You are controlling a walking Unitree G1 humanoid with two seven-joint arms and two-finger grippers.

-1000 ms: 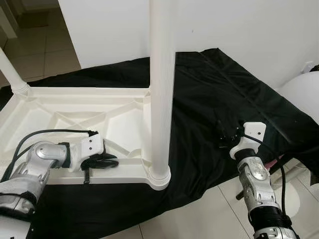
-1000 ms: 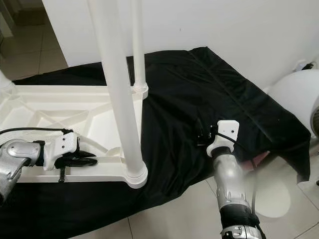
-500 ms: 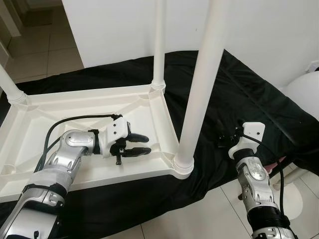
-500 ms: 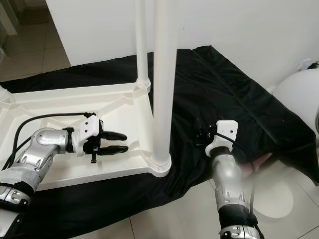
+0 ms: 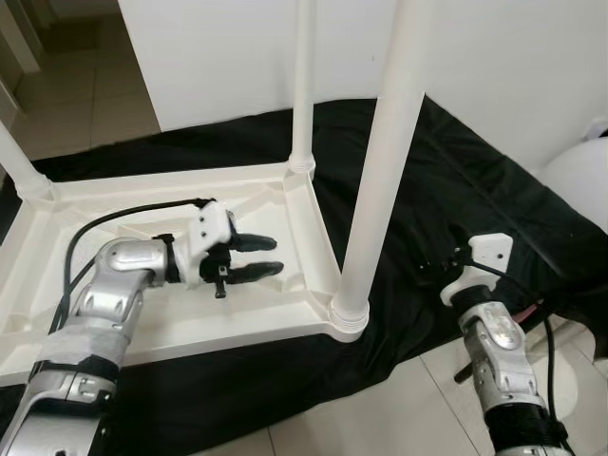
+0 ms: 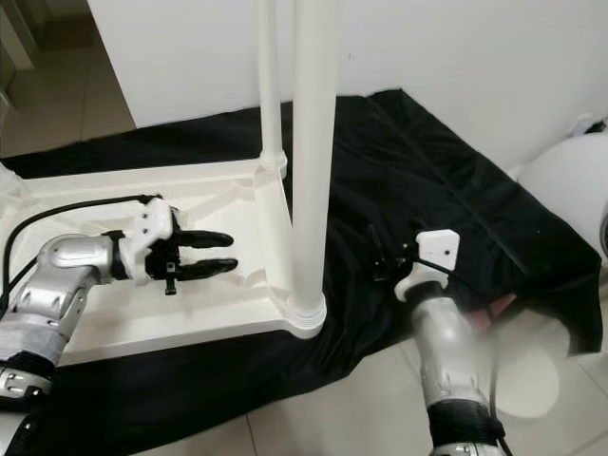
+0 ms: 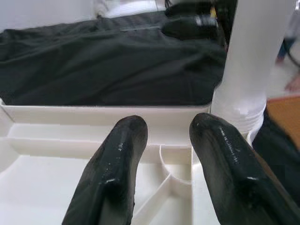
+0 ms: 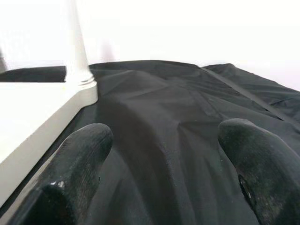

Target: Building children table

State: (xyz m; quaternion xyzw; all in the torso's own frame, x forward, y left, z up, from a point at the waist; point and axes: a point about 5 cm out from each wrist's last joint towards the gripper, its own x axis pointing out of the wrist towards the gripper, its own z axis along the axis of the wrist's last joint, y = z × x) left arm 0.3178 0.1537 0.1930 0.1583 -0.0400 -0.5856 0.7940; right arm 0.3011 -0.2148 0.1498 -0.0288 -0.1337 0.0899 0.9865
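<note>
- The white plastic table top [image 5: 142, 318] lies upside down on a black cloth [image 5: 456, 204] spread over a raised work table, its ribbed underside facing up; it fills the left and middle of the scene.
- At the far left corner a leg [image 5: 14, 157] stands in its socket, seen only at its lower end; whether the near left corner has a leg I cannot tell, since the left arm covers that part.
- The left gripper [image 5: 249, 257] hovers low over the underside, near the right rim; its two black fingers [image 7: 115, 176] are parted with nothing between them, pointing toward the near right corner; whether they touch the plastic I cannot tell.
- At the far right corner a second leg [image 5: 303, 85] stands upright in its socket.
- At the near right corner a third leg [image 5: 380, 171] stands upright, its collar seated at the corner socket [image 5: 347, 318]; so at least three legs appear fitted, and I judge the assembly far along.
- What seems left: checking or pressing home the legs, fitting a fourth if it is missing, then turning the table onto its feet.
- The right gripper [image 8: 159, 173] hangs over the black cloth to the right of the table, well apart from it; its fingers are spread wide and empty.
</note>
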